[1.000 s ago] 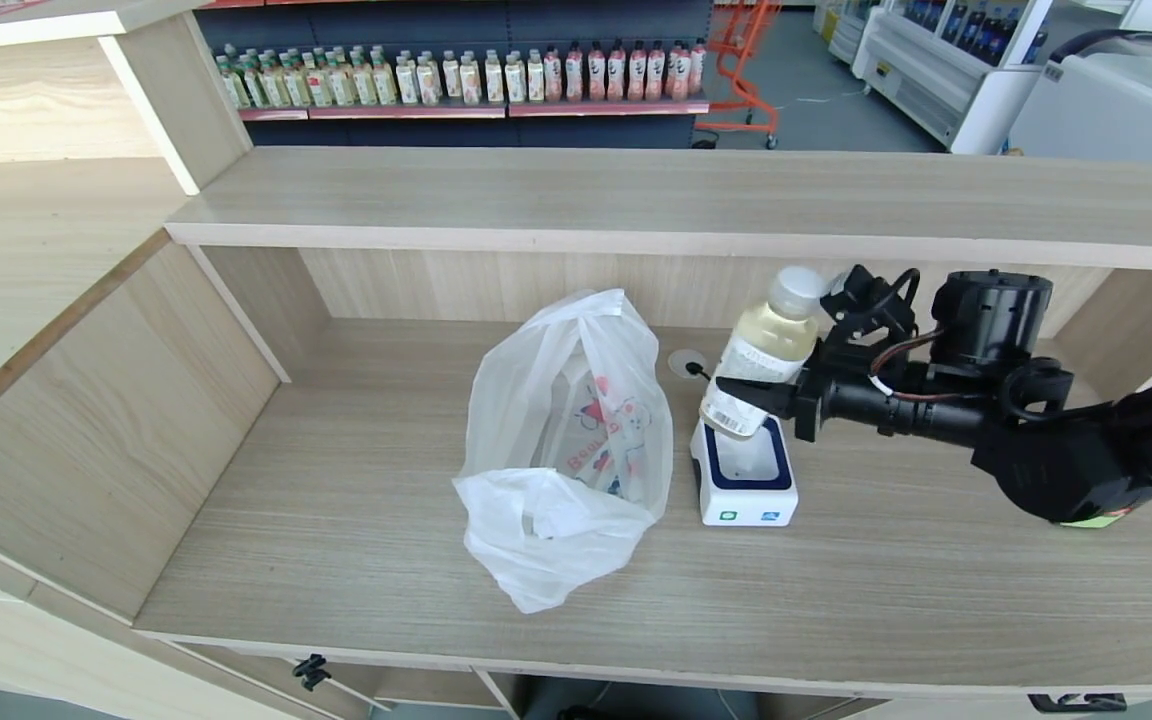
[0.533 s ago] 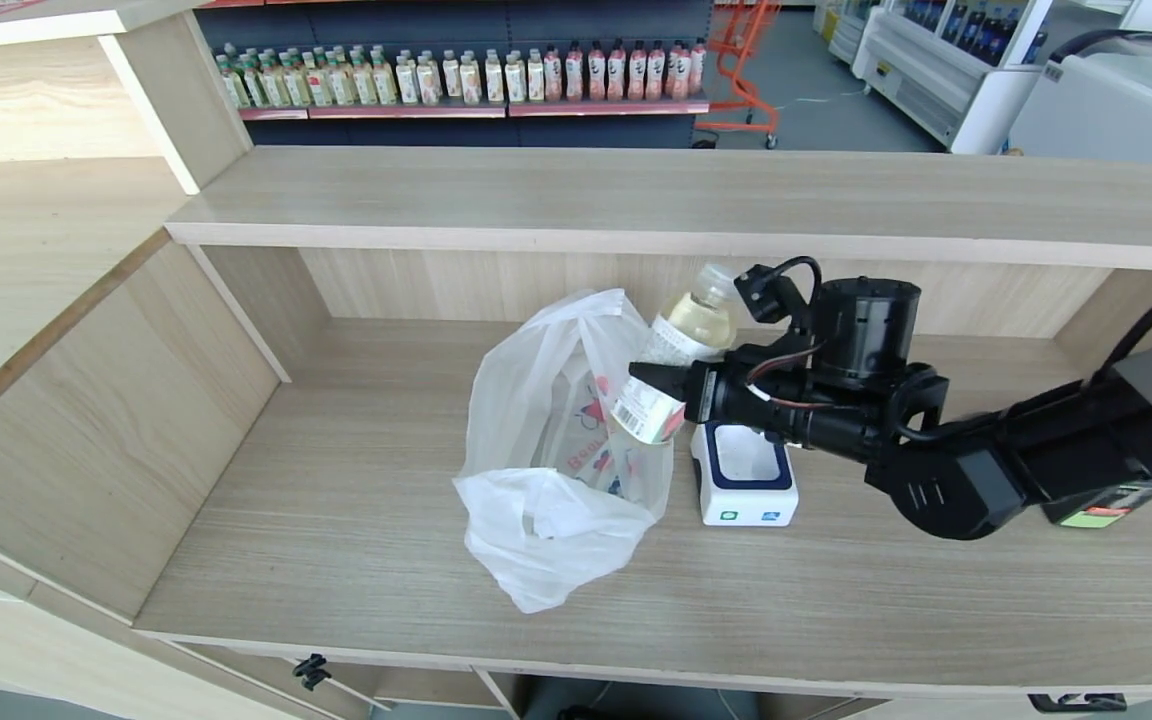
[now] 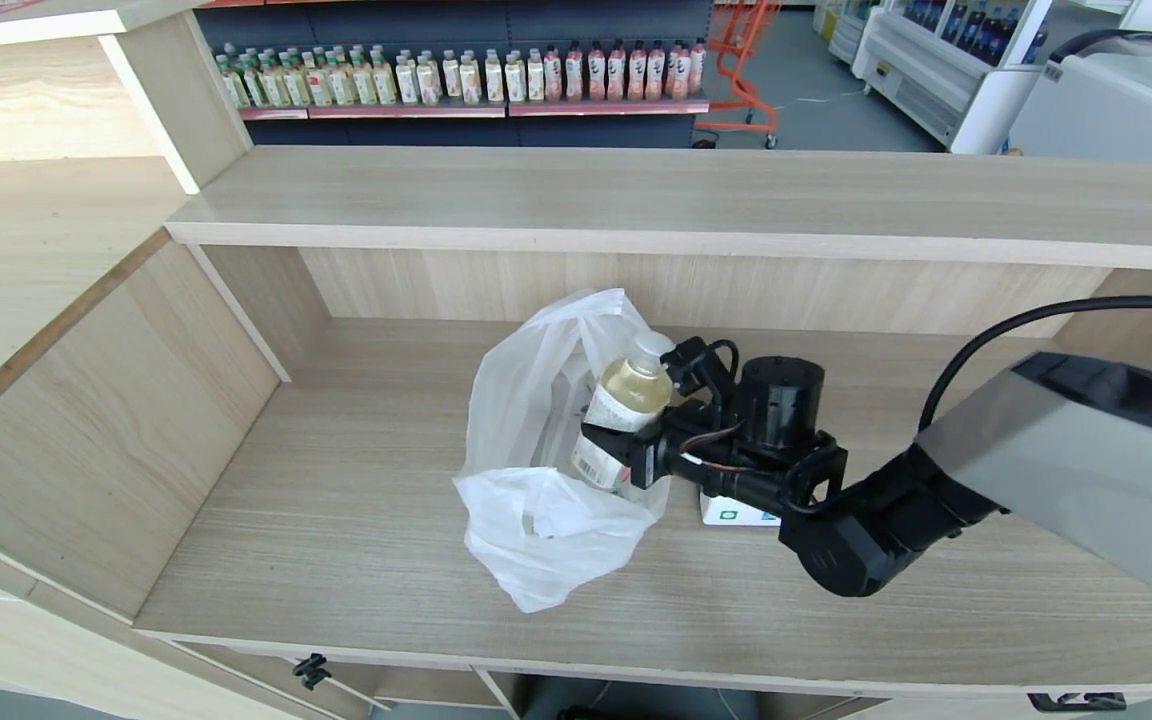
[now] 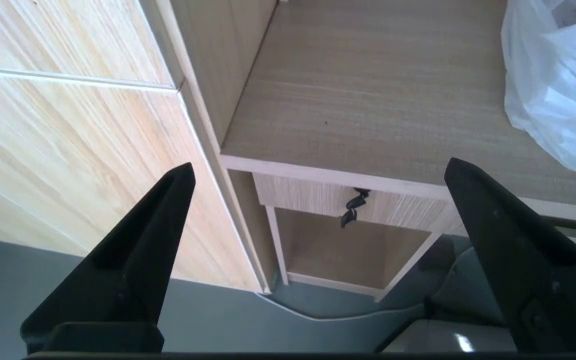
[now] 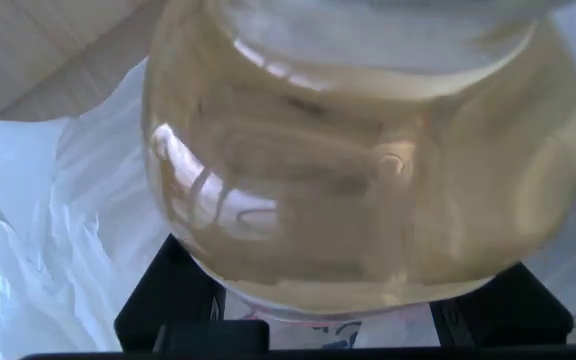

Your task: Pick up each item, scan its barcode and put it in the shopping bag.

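One bottle, clamped at its label by the right claw, leans cap to 1 o'clock and base to 7, pressed into the shopping bag at the claw's 9 o'clock on the desk; probably short of release.

I work in a shop, a small supermarket by the look of it. Before me is a wooden checkout counter with a barcode scanner and a plastic shopping bag. Beyond it a shelf carries rows of bottled drinks, with an orange cart and white freezer cabinets along the aisle.
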